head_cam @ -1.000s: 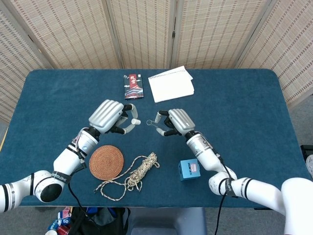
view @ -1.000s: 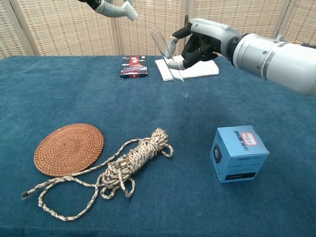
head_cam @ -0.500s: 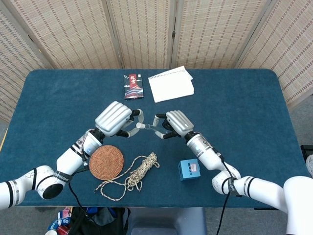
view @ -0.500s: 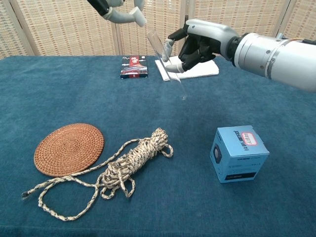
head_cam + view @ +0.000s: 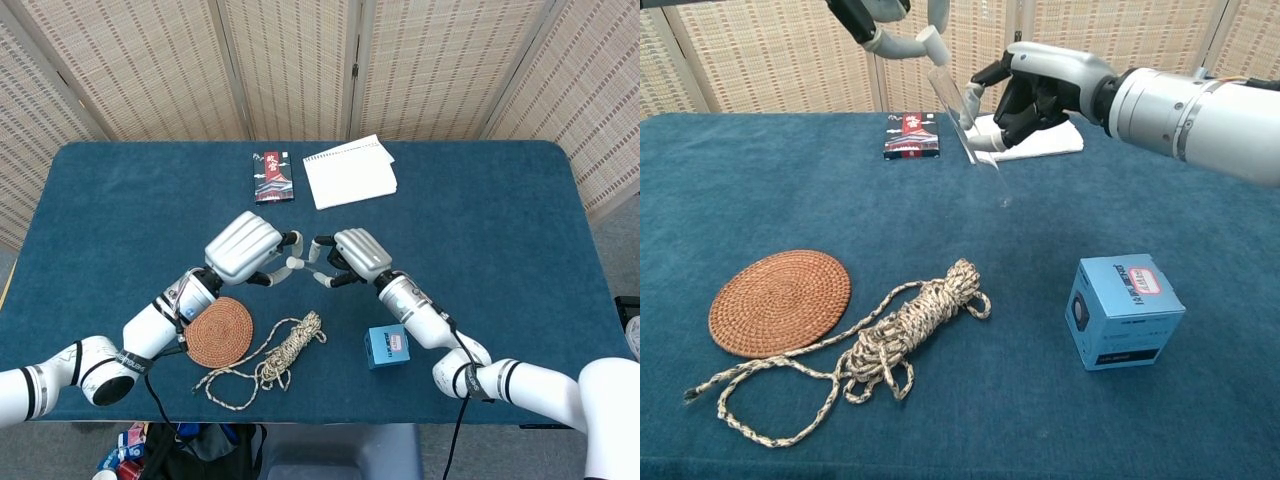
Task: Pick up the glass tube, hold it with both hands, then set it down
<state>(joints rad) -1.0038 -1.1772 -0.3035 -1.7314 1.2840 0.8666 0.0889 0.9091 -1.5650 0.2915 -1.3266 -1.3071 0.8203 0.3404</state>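
Glass tube (image 5: 962,112) tilted, gripped in my right hand (image 5: 352,256); left hand (image 5: 248,247) moved in, white cylinder in its fingertips now at tube's top, grip unclear.

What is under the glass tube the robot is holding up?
Only bare blue table. The glass tube hangs in the air, gripped by the right robot hand. The tube section inside those fingers is clear, so it can be seen with the fingers showing through.
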